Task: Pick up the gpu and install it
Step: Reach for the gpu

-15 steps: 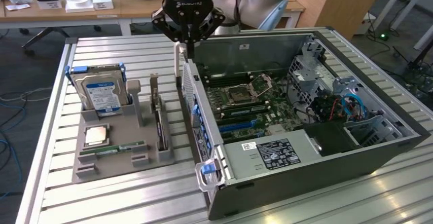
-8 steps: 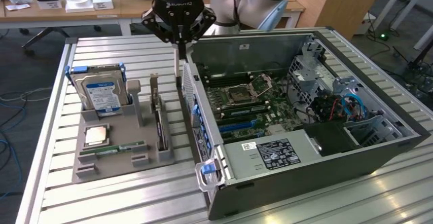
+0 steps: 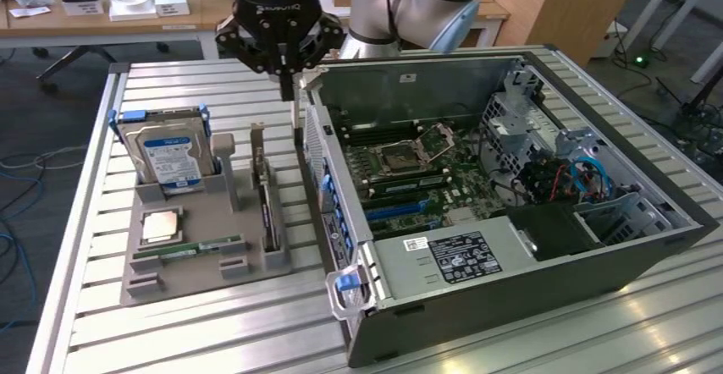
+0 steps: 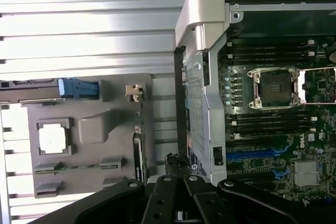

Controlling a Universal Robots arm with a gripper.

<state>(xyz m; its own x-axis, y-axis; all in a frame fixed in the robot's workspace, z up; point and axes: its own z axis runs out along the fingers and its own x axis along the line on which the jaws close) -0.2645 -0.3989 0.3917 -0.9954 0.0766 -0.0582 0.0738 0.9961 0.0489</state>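
We hover our gripper (image 3: 289, 95), clenched on nothing, above the edge of the grey tray (image 3: 186, 279); the gpu (image 3: 269, 217) stands slotted there, unpicked, install not begun.

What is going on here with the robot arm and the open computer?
A robot arm is working on putting a gpu into the open computer case. Its gripper, shut with nothing seen in it, hangs above the gap between the case and the gray tray. The gpu stands on edge in that tray, not yet picked up.
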